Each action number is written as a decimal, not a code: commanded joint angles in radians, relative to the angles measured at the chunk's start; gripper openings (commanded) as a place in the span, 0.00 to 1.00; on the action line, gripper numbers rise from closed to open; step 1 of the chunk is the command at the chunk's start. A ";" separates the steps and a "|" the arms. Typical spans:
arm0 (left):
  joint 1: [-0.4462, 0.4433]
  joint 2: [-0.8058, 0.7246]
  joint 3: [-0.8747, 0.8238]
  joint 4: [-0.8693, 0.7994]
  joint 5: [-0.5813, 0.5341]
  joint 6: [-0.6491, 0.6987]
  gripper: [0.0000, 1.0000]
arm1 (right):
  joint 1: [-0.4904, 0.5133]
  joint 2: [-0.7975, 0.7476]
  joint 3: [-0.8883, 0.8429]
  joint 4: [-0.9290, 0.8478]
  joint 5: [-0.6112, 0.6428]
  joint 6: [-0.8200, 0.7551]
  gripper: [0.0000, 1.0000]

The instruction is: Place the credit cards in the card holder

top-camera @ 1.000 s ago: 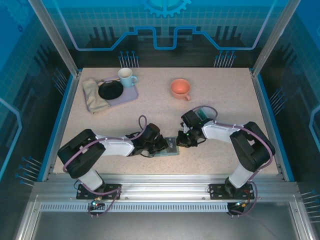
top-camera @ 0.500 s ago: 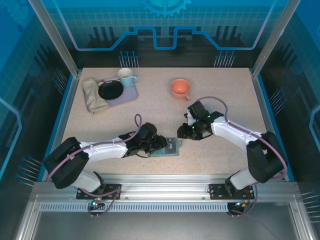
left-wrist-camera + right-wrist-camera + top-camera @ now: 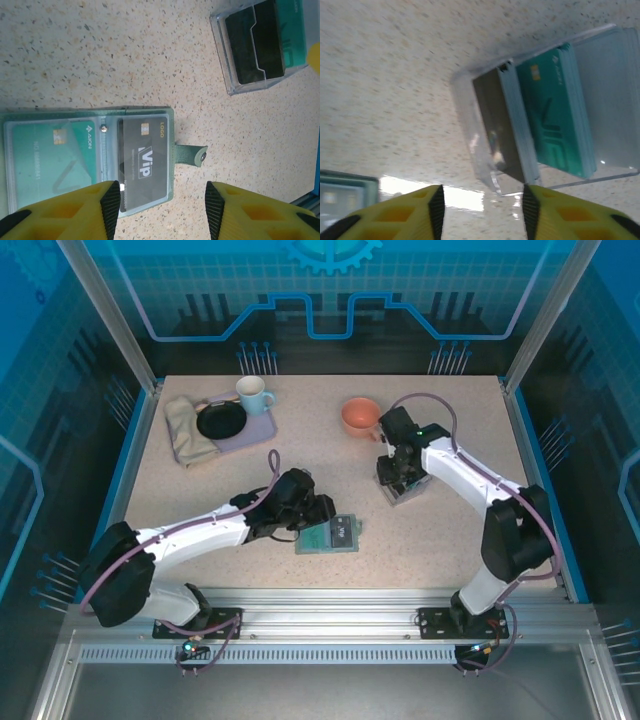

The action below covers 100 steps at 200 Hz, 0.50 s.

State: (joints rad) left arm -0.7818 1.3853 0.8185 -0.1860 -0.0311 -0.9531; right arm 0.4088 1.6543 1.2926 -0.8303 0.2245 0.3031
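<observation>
The grey-green card holder (image 3: 172,131) lies spread open on the table, also seen near the front middle (image 3: 331,537). A teal credit card (image 3: 50,161) sits in its left pocket and a dark "VIP" card (image 3: 144,161) in its right pocket. Its tab (image 3: 192,154) points right. My left gripper (image 3: 162,215) is open, hovering over the holder's right edge with nothing between its fingers. My right gripper (image 3: 482,212) is open above a clear plastic box (image 3: 485,150) that holds a dark stack and a teal stack of cards side by side.
The clear box (image 3: 257,45) stands up-right of the holder. At the back are an orange cup (image 3: 360,416), a pale blue mug (image 3: 253,394), a black plate (image 3: 221,421) on a lavender tray (image 3: 262,429), and a beige cloth (image 3: 187,430).
Both grippers were shut at the card holder and have opened. The right arm has swung back and away to the clear box. The left gripper has drawn slightly off the holder.
</observation>
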 commanded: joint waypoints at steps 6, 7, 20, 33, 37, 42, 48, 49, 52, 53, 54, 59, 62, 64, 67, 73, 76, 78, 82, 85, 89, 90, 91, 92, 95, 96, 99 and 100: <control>0.014 -0.022 0.014 -0.053 -0.011 0.036 0.53 | -0.099 -0.009 0.043 -0.017 -0.004 -0.035 0.63; 0.015 -0.022 0.014 -0.052 -0.010 0.036 0.53 | -0.101 -0.009 0.043 -0.015 -0.007 -0.036 0.64; 0.015 -0.021 0.012 -0.050 -0.006 0.036 0.53 | -0.148 -0.012 0.049 0.023 -0.073 -0.045 0.72; 0.018 -0.018 0.011 -0.050 0.000 0.037 0.53 | -0.201 0.006 0.064 0.042 -0.164 -0.052 0.78; 0.017 -0.018 0.010 -0.050 0.002 0.037 0.53 | -0.216 0.016 0.069 0.048 -0.201 -0.054 0.79; 0.019 -0.020 0.011 -0.051 0.003 0.037 0.53 | -0.240 0.032 0.076 0.053 -0.240 -0.053 0.80; 0.020 -0.021 0.010 -0.050 0.005 0.036 0.53 | -0.263 0.054 0.087 0.056 -0.287 -0.052 0.81; 0.020 -0.021 0.010 -0.050 0.006 0.036 0.53 | -0.267 0.058 0.088 0.057 -0.296 -0.052 0.81; 0.021 -0.021 0.009 -0.050 0.005 0.036 0.53 | -0.280 0.070 0.093 0.060 -0.315 -0.050 0.82; 0.021 -0.021 0.009 -0.051 0.006 0.037 0.53 | -0.283 0.074 0.094 0.060 -0.323 -0.049 0.82; 0.020 -0.022 0.009 -0.051 0.006 0.037 0.53 | -0.287 0.078 0.096 0.061 -0.331 -0.048 0.82; 0.022 -0.022 0.010 -0.049 0.008 0.037 0.53 | -0.307 0.099 0.106 0.058 -0.368 -0.042 0.85; 0.023 -0.022 0.010 -0.049 0.010 0.037 0.53 | -0.319 0.114 0.114 0.055 -0.391 -0.038 0.88; 0.023 -0.020 0.011 -0.049 0.010 0.038 0.53 | -0.325 0.124 0.120 0.052 -0.408 -0.036 0.89; 0.023 -0.021 0.012 -0.050 0.012 0.038 0.53 | -0.333 0.136 0.128 0.049 -0.430 -0.034 0.90; 0.024 -0.019 0.012 -0.051 0.015 0.039 0.53 | -0.350 0.159 0.141 0.048 -0.473 -0.031 0.91; 0.025 -0.019 0.014 -0.052 0.016 0.040 0.53 | -0.358 0.170 0.145 0.047 -0.479 -0.027 0.91; 0.026 -0.019 0.014 -0.053 0.016 0.041 0.53 | -0.363 0.176 0.148 0.047 -0.480 -0.022 0.91; 0.026 -0.019 0.017 -0.054 0.018 0.041 0.53 | -0.370 0.184 0.150 0.051 -0.476 -0.013 0.92; 0.026 -0.019 0.016 -0.056 0.017 0.042 0.53 | -0.375 0.190 0.148 0.058 -0.476 -0.010 0.92; 0.028 -0.018 0.018 -0.058 0.019 0.042 0.53 | -0.382 0.193 0.143 0.070 -0.480 -0.007 0.93; 0.027 -0.018 0.018 -0.057 0.018 0.043 0.53 | -0.384 0.194 0.141 0.071 -0.481 -0.006 0.93; 0.027 -0.019 0.018 -0.057 0.018 0.043 0.53 | -0.386 0.196 0.141 0.074 -0.482 -0.005 0.93; 0.027 -0.018 0.018 -0.058 0.018 0.043 0.53 | -0.386 0.197 0.140 0.076 -0.485 -0.004 0.93; 0.029 -0.018 0.018 -0.058 0.019 0.043 0.53 | -0.392 0.201 0.138 0.081 -0.491 -0.001 0.93; 0.029 -0.018 0.018 -0.058 0.019 0.043 0.53 | -0.393 0.202 0.138 0.082 -0.496 0.000 0.93; 0.030 -0.018 0.019 -0.058 0.018 0.043 0.54 | -0.394 0.207 0.137 0.083 -0.506 0.002 0.93; 0.030 -0.018 0.018 -0.058 0.017 0.043 0.54 | -0.397 0.209 0.137 0.083 -0.511 0.003 0.93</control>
State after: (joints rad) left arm -0.7639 1.3853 0.8185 -0.2176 -0.0284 -0.9356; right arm 0.0460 1.8229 1.4204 -0.7593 -0.1394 0.2775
